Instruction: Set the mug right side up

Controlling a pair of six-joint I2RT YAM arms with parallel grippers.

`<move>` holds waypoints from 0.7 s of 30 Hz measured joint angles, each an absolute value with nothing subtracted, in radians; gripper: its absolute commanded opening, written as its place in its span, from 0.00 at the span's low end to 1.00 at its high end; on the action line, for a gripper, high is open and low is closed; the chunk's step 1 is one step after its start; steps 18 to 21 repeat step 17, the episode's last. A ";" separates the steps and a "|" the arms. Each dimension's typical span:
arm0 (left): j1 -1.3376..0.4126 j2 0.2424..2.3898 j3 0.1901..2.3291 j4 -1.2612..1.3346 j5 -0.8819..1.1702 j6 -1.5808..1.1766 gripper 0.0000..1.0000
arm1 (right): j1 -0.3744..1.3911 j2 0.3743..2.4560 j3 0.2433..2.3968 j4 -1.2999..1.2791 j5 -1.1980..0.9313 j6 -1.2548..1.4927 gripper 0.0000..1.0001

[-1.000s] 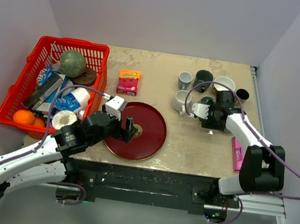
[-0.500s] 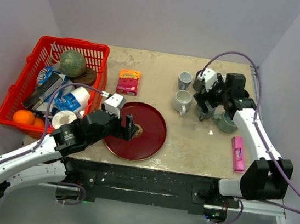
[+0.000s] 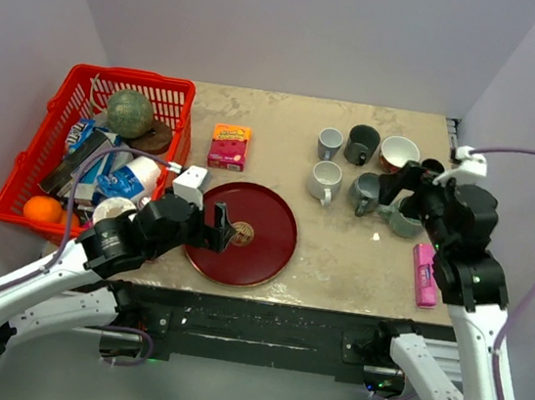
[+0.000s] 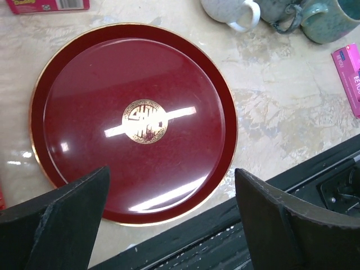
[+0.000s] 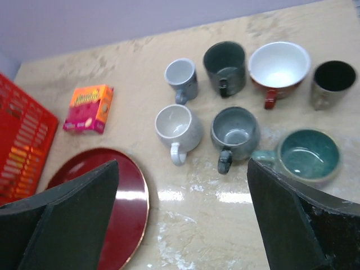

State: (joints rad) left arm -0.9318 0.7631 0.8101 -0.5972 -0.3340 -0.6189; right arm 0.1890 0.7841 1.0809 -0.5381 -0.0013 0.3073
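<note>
Close to the arms, the left gripper (image 4: 171,171) hangs over the red plate (image 4: 101,84) with its fingers wide apart and nothing in them. The right gripper (image 5: 183,163) was down at the grey mug (image 5: 235,134) a moment ago, but it has lifted up and back, and its fingers are apart and empty too. The mug now stands mouth up at 2 o'clock from the plate, with the white mug (image 5: 178,127) at its 9 o'clock and the teal mug (image 5: 309,153) at its 4 o'clock, so the job looks done.
</note>
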 measured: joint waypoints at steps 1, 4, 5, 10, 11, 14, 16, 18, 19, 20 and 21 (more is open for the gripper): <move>-0.932 0.748 0.814 -0.620 -0.341 -0.627 0.99 | 0.187 0.752 1.109 -0.583 0.052 0.336 0.99; -0.932 0.715 0.839 -0.673 -0.356 -0.645 0.99 | 0.180 0.727 1.172 -0.671 0.133 0.374 0.99; -0.932 0.705 0.850 -0.686 -0.363 -0.650 0.99 | 0.180 0.730 1.190 -0.698 0.148 0.381 0.99; -0.932 0.669 0.899 -0.734 -0.376 -0.667 0.99 | 0.180 0.746 1.202 -0.796 0.165 0.390 0.99; -0.932 0.663 0.907 -0.741 -0.377 -0.670 0.99 | 0.181 0.746 1.201 -0.807 0.165 0.392 0.99; -0.932 0.653 0.928 -0.757 -0.383 -0.670 0.99 | 0.181 0.745 1.201 -0.817 0.156 0.393 0.99; -0.932 0.648 0.935 -0.762 -0.382 -0.670 0.99 | 0.181 0.746 1.201 -0.820 0.144 0.394 0.99; -0.932 0.644 0.937 -0.764 -0.382 -0.669 0.99 | 0.181 0.746 1.201 -0.823 0.139 0.394 0.99; -0.932 0.644 0.937 -0.764 -0.382 -0.669 0.99 | 0.181 0.746 1.201 -0.823 0.139 0.394 0.99; -0.932 0.644 0.937 -0.764 -0.382 -0.669 0.99 | 0.181 0.746 1.201 -0.823 0.139 0.394 0.99; -0.932 0.644 0.937 -0.764 -0.382 -0.669 0.99 | 0.181 0.746 1.201 -0.823 0.139 0.394 0.99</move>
